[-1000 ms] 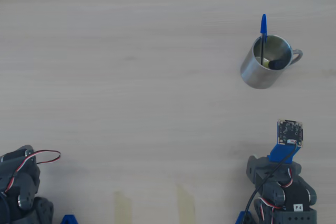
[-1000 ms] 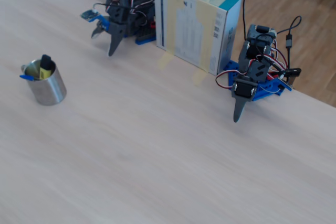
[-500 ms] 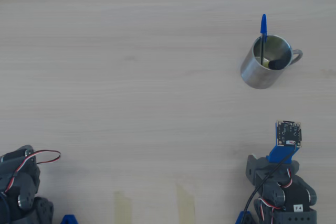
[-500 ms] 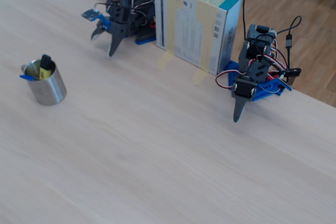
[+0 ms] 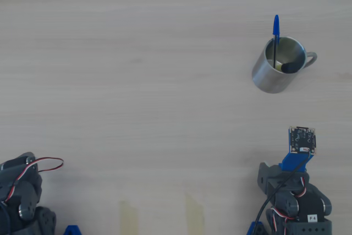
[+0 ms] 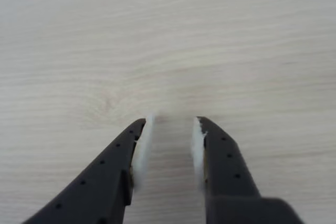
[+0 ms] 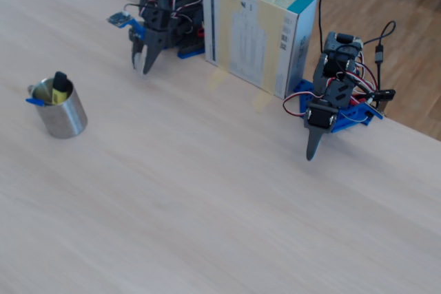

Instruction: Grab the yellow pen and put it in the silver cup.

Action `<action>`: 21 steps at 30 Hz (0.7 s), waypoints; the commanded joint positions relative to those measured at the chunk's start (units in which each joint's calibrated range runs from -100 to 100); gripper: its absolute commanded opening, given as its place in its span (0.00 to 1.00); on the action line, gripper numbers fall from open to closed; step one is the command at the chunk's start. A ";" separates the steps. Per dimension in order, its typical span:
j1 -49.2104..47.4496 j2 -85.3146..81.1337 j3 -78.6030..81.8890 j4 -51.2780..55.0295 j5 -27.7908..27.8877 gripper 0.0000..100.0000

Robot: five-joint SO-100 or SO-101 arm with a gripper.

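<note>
The yellow pen [image 7: 60,89] stands black cap up inside the silver cup [image 7: 67,118], on the left of the fixed view. From overhead, its black cap [image 5: 292,66] shows in the cup [image 5: 268,78], whose handle points right. My gripper [image 7: 140,67] hangs tips-down near the table's far edge, well away from the cup. In the wrist view, the gripper [image 6: 170,125] is open by a narrow gap, with only bare wood between its white pads. Overhead, the wrist camera board [image 5: 303,138] sits to the right of the fingers.
A thin blue-capped pen [image 5: 276,32] also stands in the cup. A second arm [image 7: 332,101] is folded at the fixed view's right. A taped cardboard box [image 7: 258,32] stands between the two arms. Tape strips [image 5: 129,216] lie near the overhead view's bottom edge.
In the fixed view the gripper's jaws have drawn closer together, from splayed wide to a narrow gap. Cup, pens and the second arm have not moved.
</note>
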 commanded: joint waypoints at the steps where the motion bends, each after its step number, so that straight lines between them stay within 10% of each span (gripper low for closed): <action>1: 0.53 0.58 0.45 1.01 -0.24 0.02; 21: 0.19 0.58 0.45 0.92 0.12 0.02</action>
